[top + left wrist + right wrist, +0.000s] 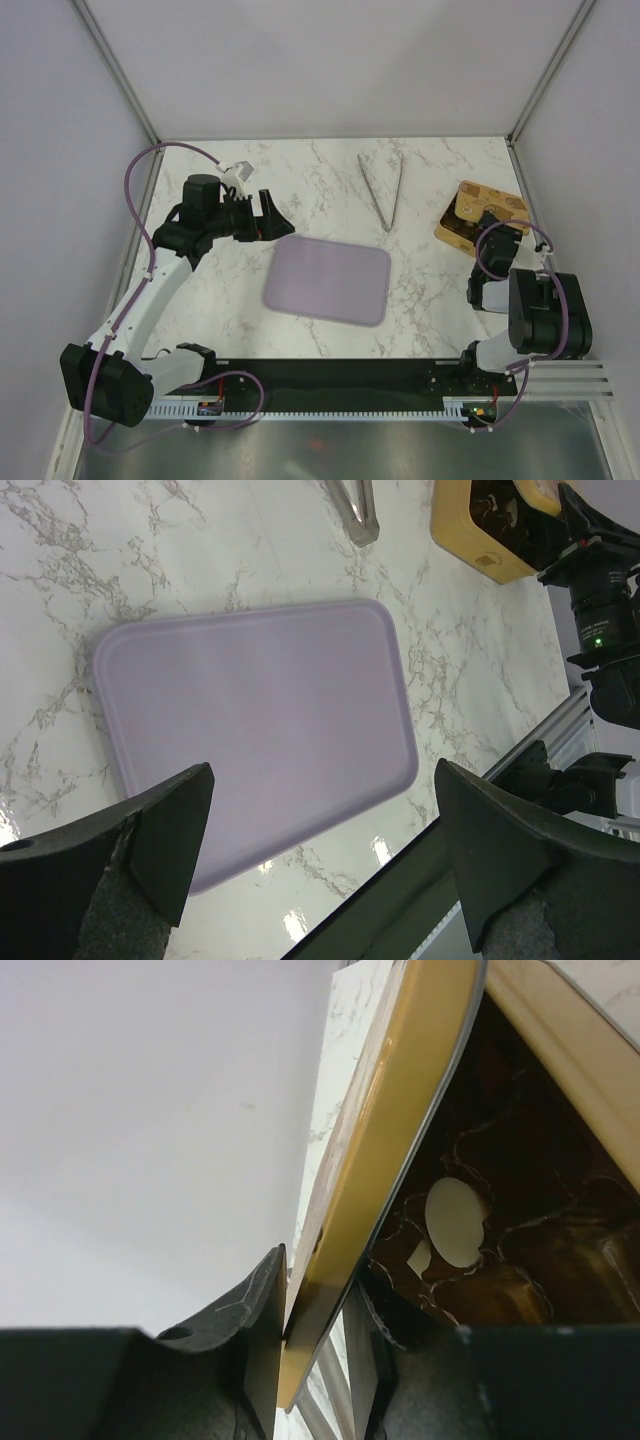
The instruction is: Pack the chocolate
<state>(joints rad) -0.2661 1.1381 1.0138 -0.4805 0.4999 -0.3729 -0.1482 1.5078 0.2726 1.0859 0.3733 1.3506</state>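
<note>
Left gripper (272, 216) hangs fully released by the tray's (327, 282) far-left corner. Right gripper (320, 1295) straddles the box (400, 1130) edge at the counter's (430, 290) right edge; whether it clamps cannot be told. White chocolate (452, 1222) lies inside.

Count: 1 marble table (330, 170) bearing 1 lilac tray (325, 282), 1 pair of metal tongs (383, 190) and 1 gold box (465, 200), plus 2 robot arms, the left arm (150, 290) and the right arm (535, 320), each trailing 1 purple cable (135, 180). Chocolate: only 1 cream-white piece (455, 1222) can be made out inside the box, with 1 smaller pale scrap (420, 1256) just beside it; any dark pieces blend into the brown compartments, too murky to count
</note>
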